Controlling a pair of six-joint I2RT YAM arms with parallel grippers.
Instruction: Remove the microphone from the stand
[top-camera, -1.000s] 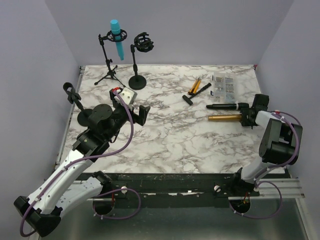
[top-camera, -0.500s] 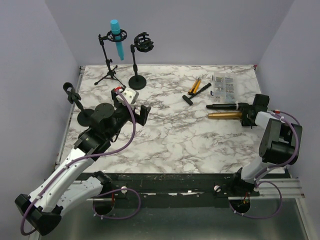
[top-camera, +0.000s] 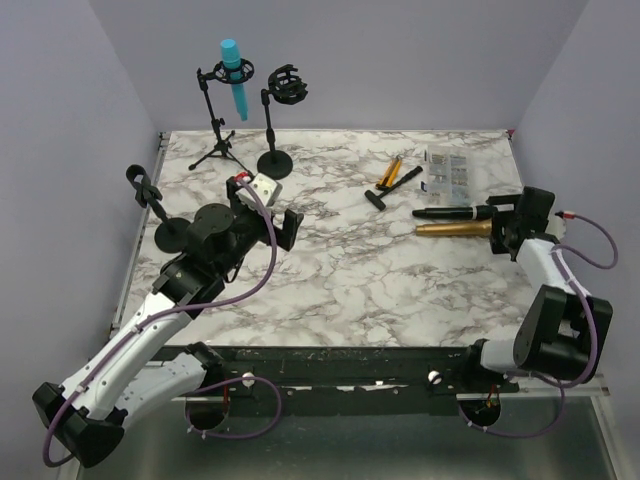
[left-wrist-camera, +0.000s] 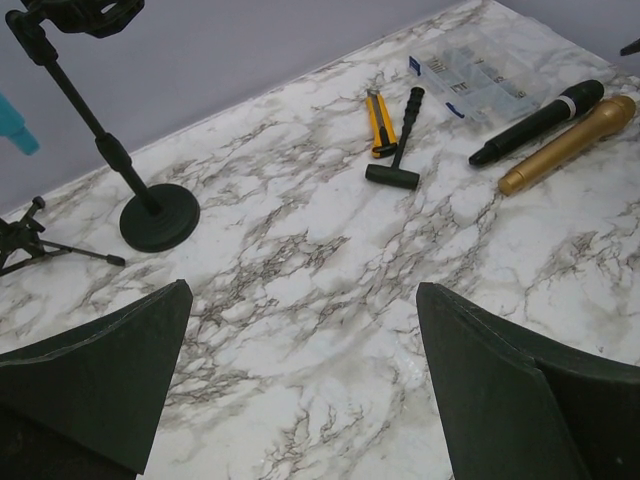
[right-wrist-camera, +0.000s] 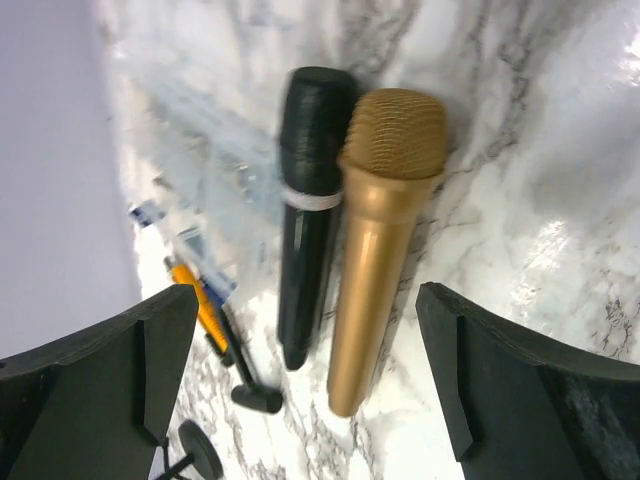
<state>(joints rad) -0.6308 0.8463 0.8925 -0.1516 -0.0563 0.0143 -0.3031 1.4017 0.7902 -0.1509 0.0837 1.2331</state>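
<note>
The approach was in hand: the blue microphone (top-camera: 236, 78) sat in the tripod stand (top-camera: 217, 140) at the table's (top-camera: 340, 285) eleven o'clock. The left pincer (top-camera: 264, 214) gaped empty, well short of it. The right pincer (top-camera: 503, 228), also open, hovered at three o'clock. Next, the left probably had to rise and close around the microphone.

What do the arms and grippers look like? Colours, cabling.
Both arms are the same build: left arm and right arm have white link shells with black joints and bases. A purple cable loops loosely along each. The left wrist carries a small white camera box. The left gripper and right gripper have broad, dark matte wedge-shaped fingers.
</note>
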